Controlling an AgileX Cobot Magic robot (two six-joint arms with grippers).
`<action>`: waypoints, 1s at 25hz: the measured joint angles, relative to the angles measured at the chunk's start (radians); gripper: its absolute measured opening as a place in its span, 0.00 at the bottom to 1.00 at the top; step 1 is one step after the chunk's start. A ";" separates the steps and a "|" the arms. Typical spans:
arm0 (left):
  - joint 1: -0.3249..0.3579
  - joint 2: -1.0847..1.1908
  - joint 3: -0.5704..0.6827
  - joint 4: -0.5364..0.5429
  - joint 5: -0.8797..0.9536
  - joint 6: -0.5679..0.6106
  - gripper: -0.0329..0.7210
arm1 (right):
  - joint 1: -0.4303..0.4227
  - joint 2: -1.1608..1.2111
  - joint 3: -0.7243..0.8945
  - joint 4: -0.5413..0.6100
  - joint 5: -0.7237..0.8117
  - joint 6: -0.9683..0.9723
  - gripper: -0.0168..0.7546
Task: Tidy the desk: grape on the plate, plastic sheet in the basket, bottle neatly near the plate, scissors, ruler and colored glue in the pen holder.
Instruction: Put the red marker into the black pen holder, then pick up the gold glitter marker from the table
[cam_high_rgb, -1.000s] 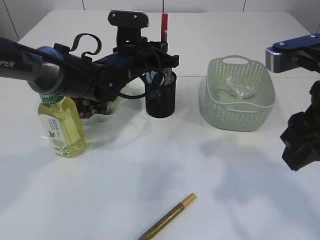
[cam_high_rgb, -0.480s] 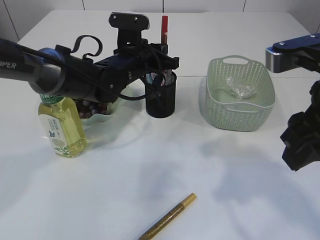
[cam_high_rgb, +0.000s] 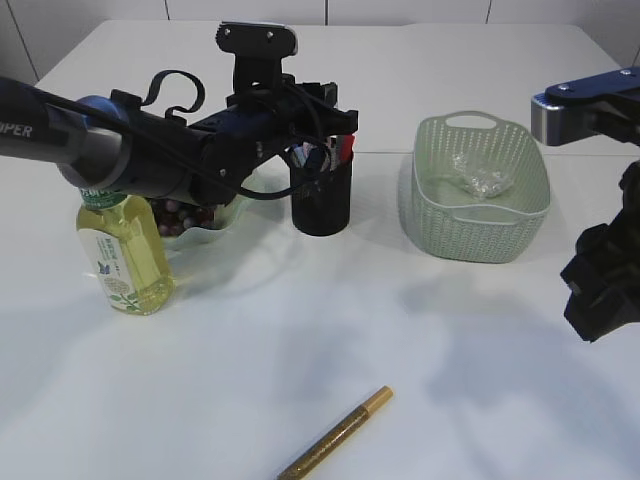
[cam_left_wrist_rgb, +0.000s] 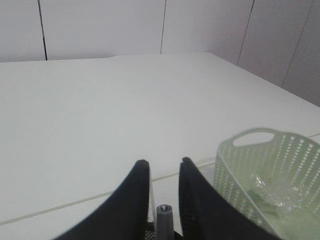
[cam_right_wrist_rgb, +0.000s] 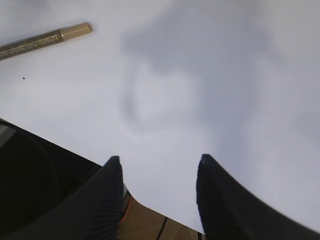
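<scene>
My left gripper (cam_high_rgb: 335, 118) (cam_left_wrist_rgb: 161, 163) hangs right over the black mesh pen holder (cam_high_rgb: 322, 205), its jaws a little apart. A grey rod tip (cam_left_wrist_rgb: 163, 214) stands free between the jaws, touching neither. A red pen-shaped item (cam_high_rgb: 345, 146) sits low in the holder, just above the rim. A gold glitter glue pen (cam_high_rgb: 335, 436) (cam_right_wrist_rgb: 45, 38) lies on the table near the front edge. The yellow tea bottle (cam_high_rgb: 122, 250) stands upright beside the plate (cam_high_rgb: 222, 226) of grapes (cam_high_rgb: 178, 214). The crumpled plastic sheet (cam_high_rgb: 480, 180) (cam_left_wrist_rgb: 278, 187) lies in the green basket (cam_high_rgb: 480, 238) (cam_left_wrist_rgb: 235, 165). My right gripper (cam_high_rgb: 600, 292) (cam_right_wrist_rgb: 160, 165) is open and empty.
The left arm reaches across above the plate and the bottle top. The right arm hovers above the table at the right, in front of the basket. White tabletop lies between the gold pen and the holder.
The left jaws have parted. The red item that stood tall above the pen holder has dropped down into it. The right arm has not moved.
</scene>
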 joint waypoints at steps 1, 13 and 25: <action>0.000 0.000 0.000 0.000 0.000 0.000 0.25 | 0.000 0.000 0.000 0.000 0.000 0.000 0.52; -0.006 -0.185 0.000 -0.002 0.527 0.000 0.29 | 0.000 0.000 0.000 0.023 0.000 -0.002 0.52; -0.167 -0.347 0.000 0.051 1.307 0.000 0.30 | 0.000 0.000 0.000 0.041 0.000 -0.002 0.52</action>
